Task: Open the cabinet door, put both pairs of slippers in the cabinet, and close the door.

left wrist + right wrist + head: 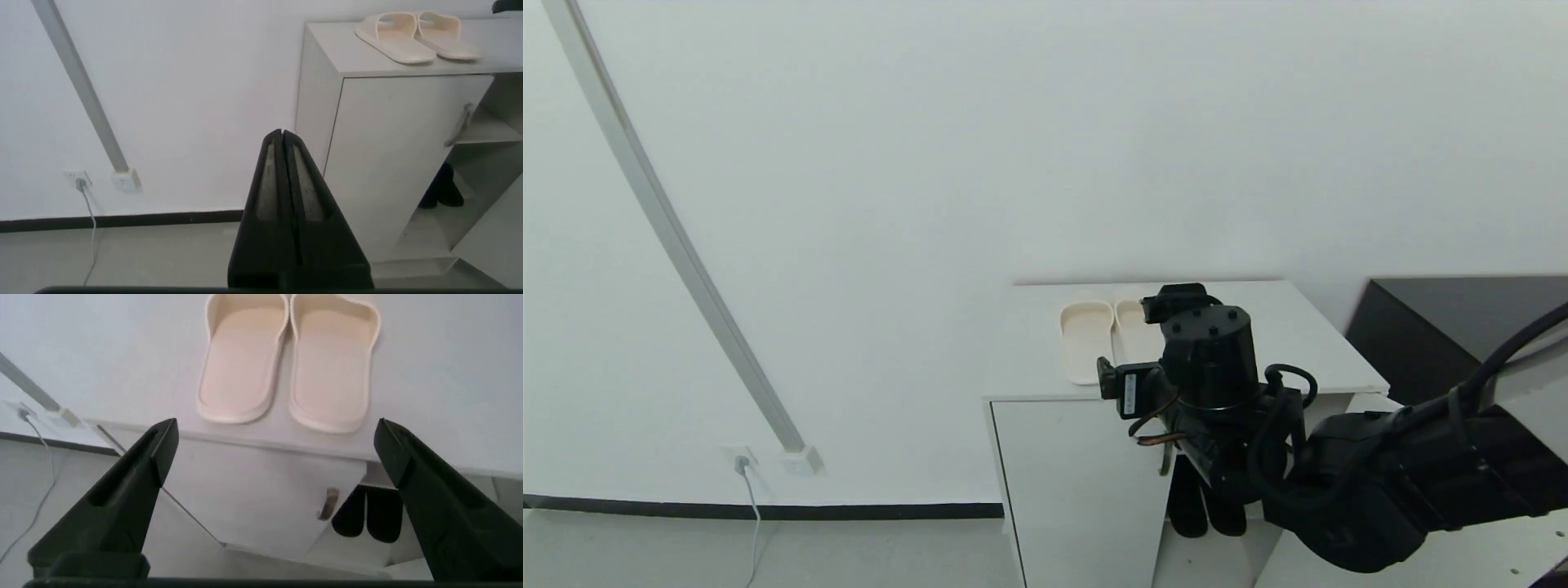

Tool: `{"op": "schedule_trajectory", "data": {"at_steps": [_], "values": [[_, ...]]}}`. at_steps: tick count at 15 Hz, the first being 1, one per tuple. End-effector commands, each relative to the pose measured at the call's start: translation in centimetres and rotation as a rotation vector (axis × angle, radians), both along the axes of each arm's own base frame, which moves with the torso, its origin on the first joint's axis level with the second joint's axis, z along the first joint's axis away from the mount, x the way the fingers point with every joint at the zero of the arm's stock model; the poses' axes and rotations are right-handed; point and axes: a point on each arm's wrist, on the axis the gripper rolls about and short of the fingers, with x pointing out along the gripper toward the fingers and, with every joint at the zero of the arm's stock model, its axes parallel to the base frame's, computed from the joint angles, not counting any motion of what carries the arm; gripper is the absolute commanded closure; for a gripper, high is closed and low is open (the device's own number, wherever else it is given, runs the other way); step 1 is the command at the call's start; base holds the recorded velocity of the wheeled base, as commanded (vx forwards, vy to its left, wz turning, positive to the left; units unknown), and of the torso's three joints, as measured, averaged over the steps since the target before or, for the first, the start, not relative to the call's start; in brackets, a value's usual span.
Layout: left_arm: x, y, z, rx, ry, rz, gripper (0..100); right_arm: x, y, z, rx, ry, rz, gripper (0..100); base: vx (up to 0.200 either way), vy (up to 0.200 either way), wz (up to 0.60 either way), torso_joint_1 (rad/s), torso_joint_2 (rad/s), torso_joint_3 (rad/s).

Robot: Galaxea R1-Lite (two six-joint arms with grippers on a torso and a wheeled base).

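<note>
Well, the right tool (274, 498) hangs over the front edge of the cabinet top (441, 384) with its two fingers (122, 498) spread wide. It holds nothing and touches nothing. The cream slippers (245, 367) lie just beyond it, side by side and touching each other, soles down, near the front of the top. There is bare top on both sides of them and more behind, up to the wall.

Under this tool the cabinet (319, 106) has a white front panel (400, 163) with a slim handle (462, 126) at its edge. I cannot tell if this panel is flat shut or a little ajar. Beside the handle the inside is open to view. A shelf (490, 131) crosses it, and the dark slippers (441, 189) lie flat below that shelf.

The left tool (283, 147) is well apart from the cabinet, out over the floor (122, 253). Its fingers are pressed together with nothing between them.

On that side the room is open: a plain white wall (188, 90), a grey duct (78, 90) running down it at a slant, and a socket (75, 176) with a thin cable (91, 224) near the floor. On the cabinet's other side a black piece of furniture (1462, 314) stands close by, so the room there is narrow.
</note>
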Motion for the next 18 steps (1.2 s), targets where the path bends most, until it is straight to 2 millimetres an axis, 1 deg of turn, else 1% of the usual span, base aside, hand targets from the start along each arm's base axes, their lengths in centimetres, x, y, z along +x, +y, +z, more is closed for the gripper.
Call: {"op": "schedule_trajectory", "data": {"at_steps": [1,5,10,14,18], "values": [[0.0,0.0,0.0,0.0,0.001,0.002,100,0.3,0.3,-1.1,-0.019,0.02,-0.001,0,0.2,0.0,0.0,0.002,0.0,0.007],[0.0,0.0,0.0,-0.002,0.0,0.002,100,1.0,1.2,-3.2,-0.011,0.012,0.004,0,0.2,0.0,0.0,0.005,0.0,0.002],[0.0,0.0,0.0,-0.002,0.001,0.002,100,1.6,1.8,-5.6,-0.027,0.041,0.031,0,0.0,0.0,0.0,0.0,0.0,0.0],[0.0,0.0,0.0,-0.002,0.001,0.0,100,4.5,2.1,-6.7,-0.012,0.033,0.002,0,0.0,0.0,0.0,0.0,0.0,0.0],[0.0,0.0,0.0,-0.002,0.001,0.0,100,6.2,2.8,-6.8,-0.003,0.013,-0.011,0,0.0,0.0,0.0,0.0,0.0,0.0]]}}
